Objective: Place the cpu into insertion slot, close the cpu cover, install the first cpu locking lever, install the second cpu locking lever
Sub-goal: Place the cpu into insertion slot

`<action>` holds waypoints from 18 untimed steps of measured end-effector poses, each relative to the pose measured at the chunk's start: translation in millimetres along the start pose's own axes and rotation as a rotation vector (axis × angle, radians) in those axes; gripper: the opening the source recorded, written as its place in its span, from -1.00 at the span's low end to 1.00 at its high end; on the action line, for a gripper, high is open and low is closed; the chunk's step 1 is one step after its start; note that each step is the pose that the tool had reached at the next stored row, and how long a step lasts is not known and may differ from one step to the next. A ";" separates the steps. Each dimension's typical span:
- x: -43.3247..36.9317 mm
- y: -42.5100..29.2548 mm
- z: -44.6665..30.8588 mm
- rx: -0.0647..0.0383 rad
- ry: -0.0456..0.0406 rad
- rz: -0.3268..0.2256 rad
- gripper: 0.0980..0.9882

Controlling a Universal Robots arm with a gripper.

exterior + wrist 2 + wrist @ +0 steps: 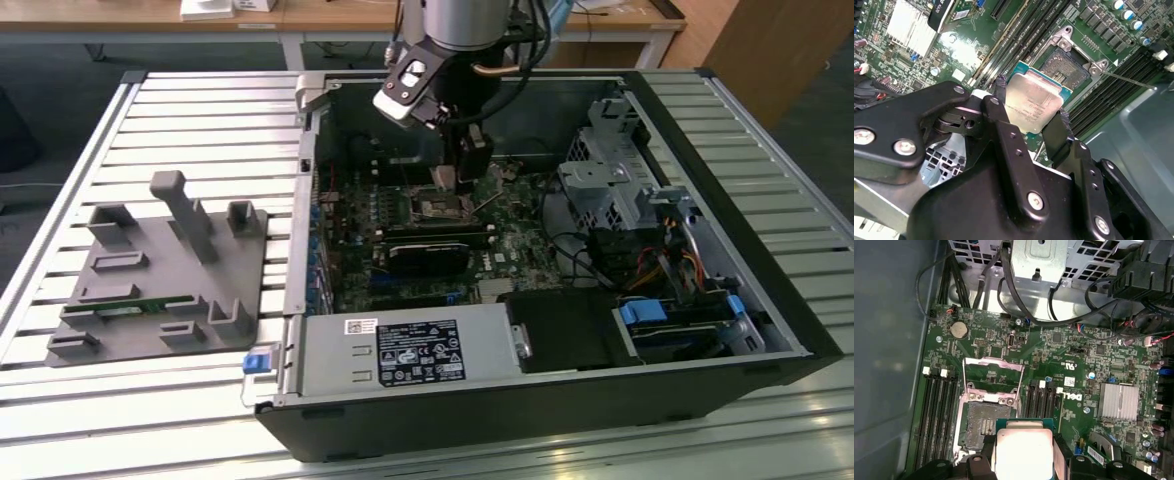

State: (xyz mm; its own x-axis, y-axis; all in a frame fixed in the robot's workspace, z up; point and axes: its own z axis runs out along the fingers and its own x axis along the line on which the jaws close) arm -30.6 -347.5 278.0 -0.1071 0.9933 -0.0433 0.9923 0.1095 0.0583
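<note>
Gripper (1031, 107) is closed on the cpu (1036, 100); two black fingers (1000, 95) are pressed against opposite edges of the chip, metal top facing the camera in both wrist views. The cpu is held clear of the insertion slot (1066, 65), not seated. The slot lies just beyond the chip edge turned away from the gripper body, with the near socket corner hidden behind the chip. Chip is square, so no long axis is noted; its face is judged roughly parallel to the board. The cpu cover (994, 363) is swung open on the slot's far side. One thin lever rod (1126, 80) is seen free beside the slot.

Count: one cpu, one slot, one cover, one gripper.
</note>
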 end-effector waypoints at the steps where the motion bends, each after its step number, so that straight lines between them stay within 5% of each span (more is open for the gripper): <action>1: 0.0 0.0 0.7 0.000 -0.0007 0.000 -0.01; 7: 0.7 -0.4 5.9 -0.002 -0.0029 0.002 -0.01; 18: 14.4 0.3 19.4 -0.001 -0.0049 0.032 -0.01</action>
State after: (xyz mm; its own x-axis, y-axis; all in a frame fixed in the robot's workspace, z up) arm -30.6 -333.8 258.1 -0.0749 0.9961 -0.0462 0.9951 0.0777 0.0612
